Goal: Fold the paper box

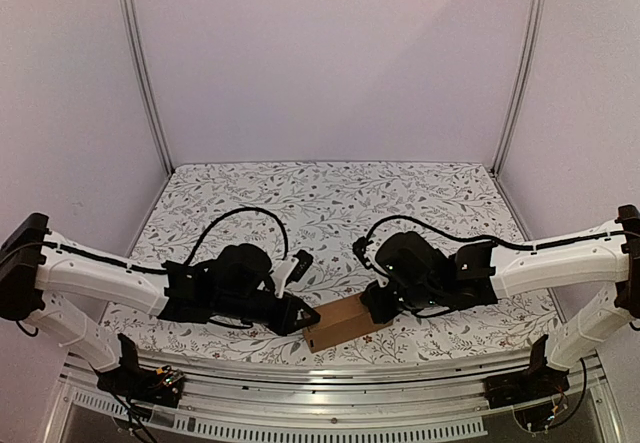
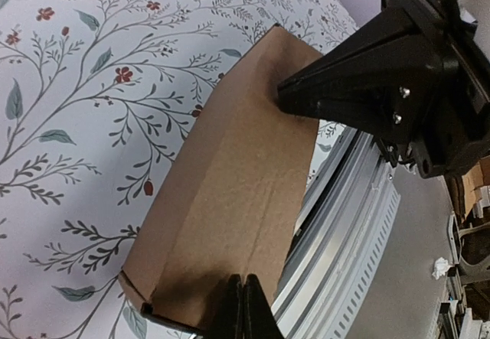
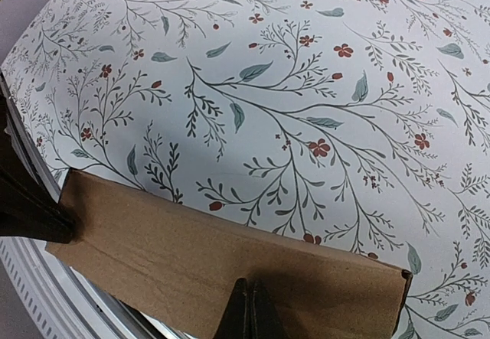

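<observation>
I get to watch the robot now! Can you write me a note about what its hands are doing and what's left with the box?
Left gripper: fingers shut, tips against one end of the paper box.
Right gripper: fingers shut, tips against the box near its other end. I cannot tell whether either one pinches the cardboard.
Box: lies at the table's near edge, between the grippers.
Done: it has a narrow box shape.
Left: the end by the left gripper looks slightly open; probably tuck it, then let go.
</observation>
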You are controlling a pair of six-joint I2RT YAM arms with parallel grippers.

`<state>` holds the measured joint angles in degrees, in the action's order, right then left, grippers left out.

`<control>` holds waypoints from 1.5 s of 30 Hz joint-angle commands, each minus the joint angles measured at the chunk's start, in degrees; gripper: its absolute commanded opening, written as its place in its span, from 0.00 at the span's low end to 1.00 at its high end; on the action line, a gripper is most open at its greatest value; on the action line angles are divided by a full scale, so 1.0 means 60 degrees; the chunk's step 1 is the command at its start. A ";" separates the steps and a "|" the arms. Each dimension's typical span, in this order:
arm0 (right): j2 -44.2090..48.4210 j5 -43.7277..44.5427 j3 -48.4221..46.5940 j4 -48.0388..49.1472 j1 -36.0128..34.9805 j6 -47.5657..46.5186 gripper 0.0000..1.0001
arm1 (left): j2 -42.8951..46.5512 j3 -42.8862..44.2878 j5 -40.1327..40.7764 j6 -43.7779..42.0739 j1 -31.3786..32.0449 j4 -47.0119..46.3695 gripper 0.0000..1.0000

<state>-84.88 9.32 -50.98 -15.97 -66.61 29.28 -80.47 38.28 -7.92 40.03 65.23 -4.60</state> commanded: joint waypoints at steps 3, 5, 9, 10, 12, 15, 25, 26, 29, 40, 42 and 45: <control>-0.0472 -0.0229 0.0440 -0.0934 -0.0077 0.0078 0.00 | -0.0534 -0.1010 -0.0567 0.0479 -0.0105 -0.1308 0.00; -0.0472 -0.0196 0.0408 -0.0944 -0.0076 0.0072 0.00 | -0.0609 -0.1160 -0.0569 0.0516 -0.0105 -0.1394 0.00; -0.0476 -0.0113 0.0250 -0.1002 -0.0076 0.0072 0.00 | -0.0658 -0.1282 -0.0550 0.0495 -0.0105 -0.1396 0.00; -0.0438 -0.0085 0.0195 -0.1014 -0.0086 0.0072 0.00 | -0.0657 -0.1284 -0.0547 0.0495 -0.0104 -0.1400 0.00; -0.0329 0.0010 0.0077 -0.1094 -0.0075 0.0050 0.00 | -0.0654 -0.1294 -0.0554 0.0458 -0.0105 -0.1400 0.00; 0.0051 0.0280 -0.0074 -0.1219 -0.0082 -0.0057 0.02 | -0.0697 -0.1314 -0.0525 0.0422 -0.0105 -0.1414 0.00; 0.1418 0.1109 -0.0528 -0.2319 0.0172 -0.0510 0.01 | -0.0930 -0.1352 -0.0483 0.0464 -0.0091 -0.1541 0.00; 0.1538 0.1156 -0.0514 -0.2407 0.0219 -0.0502 0.01 | -0.0917 -0.1363 -0.0472 0.0455 -0.0091 -0.1534 0.00; 0.1944 0.1218 -0.0448 -0.2578 0.0398 -0.0511 0.00 | -0.0897 -0.1374 -0.0501 0.0462 -0.0087 -0.1541 0.00; 0.2013 0.1015 -0.0488 -0.2650 0.0813 -0.0594 0.00 | -0.0846 -0.1229 -0.0554 0.0381 -0.0091 -0.1305 0.00; 0.1928 0.0999 -0.0424 -0.2603 0.0858 -0.0602 0.00 | -0.0838 -0.1205 -0.0554 0.0378 -0.0091 -0.1258 0.00; 0.1698 0.0813 -0.0095 -0.2289 0.0920 -0.0555 0.00 | -0.0862 -0.1184 -0.0554 0.0375 -0.0091 -0.1240 0.00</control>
<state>-72.73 15.31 -52.47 -30.57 -61.80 26.26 -83.74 32.62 -11.05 42.92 65.01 -20.88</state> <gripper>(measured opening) 0.004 0.002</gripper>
